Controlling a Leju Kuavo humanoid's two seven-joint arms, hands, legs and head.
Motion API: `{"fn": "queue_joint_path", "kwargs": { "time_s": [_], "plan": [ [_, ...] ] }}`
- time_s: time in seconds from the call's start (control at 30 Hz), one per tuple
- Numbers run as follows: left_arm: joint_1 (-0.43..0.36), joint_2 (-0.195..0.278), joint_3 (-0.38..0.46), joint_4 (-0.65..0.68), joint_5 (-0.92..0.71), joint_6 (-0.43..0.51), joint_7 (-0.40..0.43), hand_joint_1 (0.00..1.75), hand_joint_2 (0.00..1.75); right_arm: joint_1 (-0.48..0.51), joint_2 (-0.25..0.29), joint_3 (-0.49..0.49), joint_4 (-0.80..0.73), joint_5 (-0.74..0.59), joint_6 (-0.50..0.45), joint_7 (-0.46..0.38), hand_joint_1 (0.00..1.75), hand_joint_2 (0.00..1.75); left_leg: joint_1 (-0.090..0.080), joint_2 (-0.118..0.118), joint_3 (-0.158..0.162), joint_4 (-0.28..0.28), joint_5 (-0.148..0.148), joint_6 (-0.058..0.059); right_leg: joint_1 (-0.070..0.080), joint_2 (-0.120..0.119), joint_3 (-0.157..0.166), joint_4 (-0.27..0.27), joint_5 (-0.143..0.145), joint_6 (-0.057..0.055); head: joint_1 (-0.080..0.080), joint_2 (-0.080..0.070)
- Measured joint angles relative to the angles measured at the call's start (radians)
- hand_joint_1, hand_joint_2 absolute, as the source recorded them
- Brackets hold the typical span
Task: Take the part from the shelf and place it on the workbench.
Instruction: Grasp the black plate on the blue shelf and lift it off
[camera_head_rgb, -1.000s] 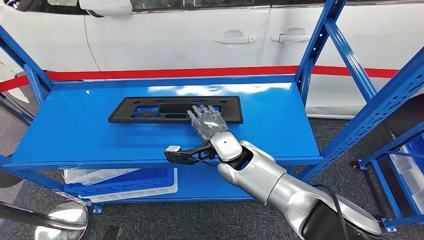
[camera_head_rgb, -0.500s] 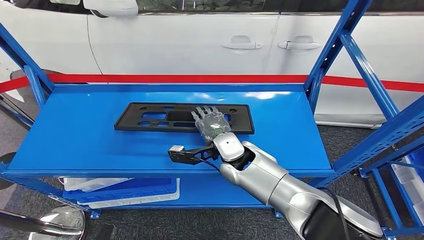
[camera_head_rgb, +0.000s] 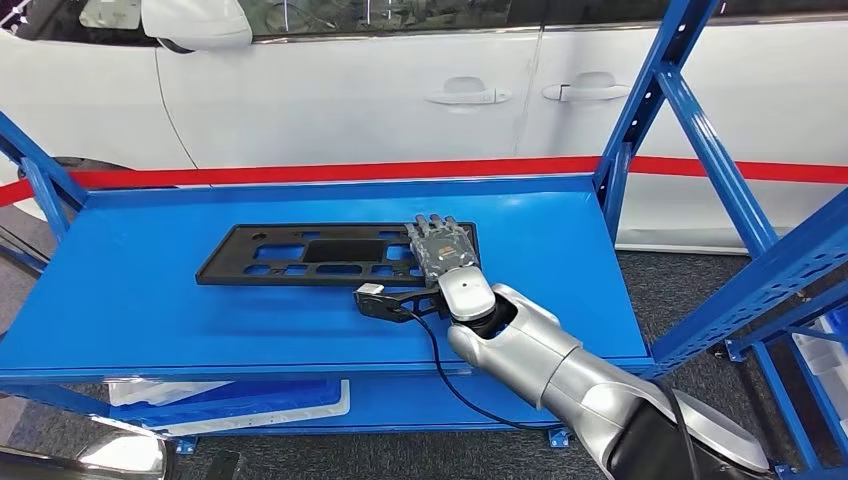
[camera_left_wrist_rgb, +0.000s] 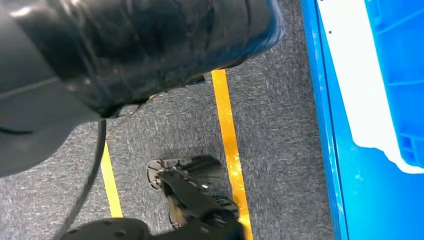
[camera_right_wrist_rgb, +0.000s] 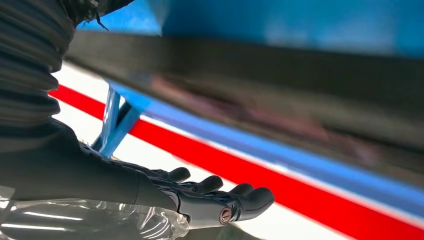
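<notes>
Head view: the part (camera_head_rgb: 335, 254), a flat black panel with cutouts, lies on the blue shelf (camera_head_rgb: 130, 300) with its long axis running side to side, parallel to the front edge. The right hand (camera_head_rgb: 443, 250) hovers flat above the panel's right end, fingers stretched out and pointing toward the white car (camera_head_rgb: 400, 80) behind the shelf. It's still moving there, not wrapped around anything, so nothing is actually gripped yet. Most of the panel stretches off to the left of that hand. My guess is the next move has to get fingers under or over an edge, and the right arm is clearly the closer one.

Left wrist view: gray carpet floor (camera_left_wrist_rgb: 280, 100) with yellow lines, so that arm looks to be hanging well away from the part. Can't tell whether its hand is open or closed.

Right wrist view: the right hand's fingers (camera_right_wrist_rgb: 210, 186) are straight and close together, with the dark panel's edge blurred right next to them.
</notes>
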Motion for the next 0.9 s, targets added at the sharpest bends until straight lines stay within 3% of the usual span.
{"fn": "queue_joint_path", "kwargs": {
  "time_s": [0.03,0.07,0.13,0.17,0.23,0.33,0.4,0.47,0.53,0.63,0.73,0.77,0.83,0.87,0.9],
  "plan": [
    [0.001,0.0,0.0,0.0,-0.001,0.0,0.0,0.0,0.0,0.005,-0.002,0.0,0.005,-0.005,0.003,0.0,0.0,1.75,0.0,0.0,-0.009,-0.011,0.029,0.002,0.001,0.001,0.006,0.0,-0.005,0.0,0.0,0.0],
    [0.002,0.0,0.0,0.0,-0.002,0.0,0.001,0.0,0.0,0.007,-0.004,0.0,0.009,-0.011,0.009,-0.002,0.0,1.75,-0.001,0.0,0.001,-0.059,0.072,0.006,0.002,0.002,0.014,0.0,-0.01,0.0,0.0,0.0],
    [0.001,0.001,0.0,0.0,-0.003,0.0,0.005,0.0,0.0,0.007,-0.005,0.0,0.016,-0.031,0.034,-0.007,0.0,1.75,-0.005,0.0,0.047,-0.19,0.151,0.018,0.005,0.002,0.029,-0.001,-0.021,0.002,0.001,0.0],
    [-0.001,0.001,0.0,0.0,-0.004,0.0,0.008,0.0,0.0,0.005,-0.005,0.0,0.019,-0.042,0.05,-0.009,0.0,1.75,-0.009,-0.001,0.067,-0.239,0.167,0.024,0.006,0.003,0.032,-0.002,-0.024,0.005,0.001,0.0],
    [-0.003,0.002,0.0,0.0,-0.005,0.003,0.018,0.0,0.0,-0.001,-0.005,0.0,0.023,-0.063,0.076,-0.013,0.0,1.75,-0.016,-0.001,0.085,-0.273,0.163,0.032,0.005,0.005,0.031,-0.005,-0.027,0.013,0.001,0.0],
    [-0.002,0.002,0.001,0.0,-0.005,0.006,0.022,0.0,0.0,-0.008,-0.005,0.0,0.028,-0.08,0.092,-0.019,0.0,1.75,-0.01,0.0,0.106,-0.301,0.16,0.043,0.004,0.002,0.035,0.001,-0.04,0.028,0.002,0.0],
    [-0.002,0.002,0.003,0.0,-0.006,0.006,0.023,0.0,0.0,-0.008,-0.005,0.0,0.035,-0.083,0.095,-0.021,0.0,1.75,-0.005,0.002,0.119,-0.313,0.16,0.051,0.002,-0.001,-0.002,0.082,-0.082,0.036,0.005,0.0],
    [-0.003,0.002,0.004,0.0,-0.006,0.006,0.023,0.0,0.0,-0.006,-0.005,0.0,0.039,-0.083,0.096,-0.021,0.31,1.75,-0.005,0.002,0.121,-0.314,0.158,0.055,-0.001,-0.002,-0.055,0.182,-0.126,0.04,0.006,0.0],
    [-0.004,0.002,0.005,0.0,-0.006,0.006,0.023,0.0,0.0,-0.005,-0.005,0.0,0.04,-0.083,0.096,-0.021,0.63,1.75,-0.005,0.002,0.121,-0.313,0.157,0.056,-0.003,-0.002,-0.075,0.217,-0.139,0.042,0.006,0.0],
    [-0.004,0.002,0.005,0.0,-0.006,0.006,0.023,0.0,0.0,-0.005,-0.005,0.0,0.04,-0.083,0.096,-0.021,0.63,1.75,-0.005,0.002,0.121,-0.313,0.157,0.056,-0.003,-0.002,-0.075,0.218,-0.139,0.042,0.006,0.0],
    [-0.003,0.002,0.006,0.0,-0.006,0.006,0.023,0.0,0.0,-0.005,-0.005,0.0,0.042,-0.083,0.096,-0.021,1.45,1.75,-0.005,0.002,0.122,-0.313,0.156,0.056,-0.005,-0.002,-0.104,0.261,-0.147,0.045,0.006,0.0],
    [-0.003,0.002,0.007,0.0,-0.006,0.006,0.024,0.0,0.0,-0.005,-0.005,0.0,0.044,-0.084,0.097,-0.022,1.73,1.75,-0.005,0.002,0.123,-0.311,0.153,0.055,-0.008,-0.003,-0.107,0.254,-0.128,0.048,0.006,0.0],
    [-0.003,0.002,0.013,0.0,-0.006,-0.007,0.01,0.0,0.0,-0.007,-0.004,0.0,0.05,-0.107,0.094,-0.032,1.75,1.75,-0.003,-0.001,0.121,-0.295,0.14,0.035,-0.013,-0.004,-0.058,0.127,-0.053,0.042,0.005,0.0],
    [-0.002,0.001,0.015,0.0,-0.006,-0.019,0.0,0.0,0.44,-0.01,-0.003,0.0,0.052,-0.123,0.091,-0.04,1.75,1.75,-0.001,-0.001,0.118,-0.28,0.128,0.023,-0.015,-0.005,-0.024,0.051,-0.014,0.034,0.003,0.0],
    [-0.003,0.001,0.017,0.0,-0.006,-0.031,-0.011,0.0,0.87,-0.014,-0.002,0.0,0.053,-0.139,0.085,-0.047,1.75,1.75,0.0,-0.002,0.106,-0.25,0.108,0.01,-0.015,-0.005,0.0,0.002,0.002,0.025,0.0,0.0]
  ]
}}
